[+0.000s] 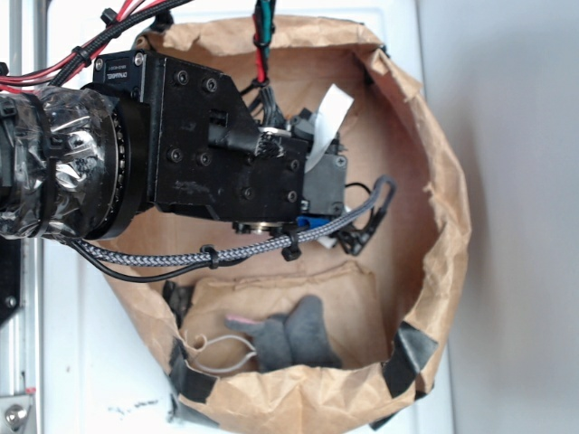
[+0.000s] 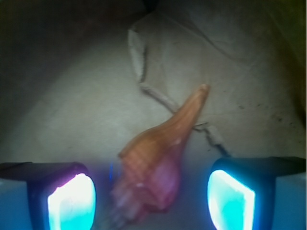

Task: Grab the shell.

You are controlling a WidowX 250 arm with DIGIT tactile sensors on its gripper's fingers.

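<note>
Inside the brown paper bag (image 1: 434, 172), whose sides are rolled down into a crumpled wall, the black robot arm (image 1: 190, 145) reaches in from the left edge of the exterior view, and its body hides the middle of the bag's floor. The gripper (image 2: 151, 199) shows best in the wrist view: its jaws are spread wide, with one glowing cyan pad (image 2: 72, 203) at the lower left and the other at the lower right. The shell (image 2: 160, 158) lies on the bag's floor between the two pads, touching neither. Its wider, ridged, paler end sits low between the pads, and its long tapering tip points up and to the right, away from the gripper. The shell is orange-brown and glossy; it cannot be seen in the exterior view. A torn flap of paper (image 2: 144, 57) lies on the floor just beyond the shell's tip. Toward the bag's lower wall in the exterior view, a grey plush toy (image 1: 294, 336) with a pink bit rests on a folded paper ledge, well apart from the gripper. A braided cable (image 1: 262, 246) runs along the underside of the arm. The bag stands on a white desk (image 1: 507, 90).
</note>
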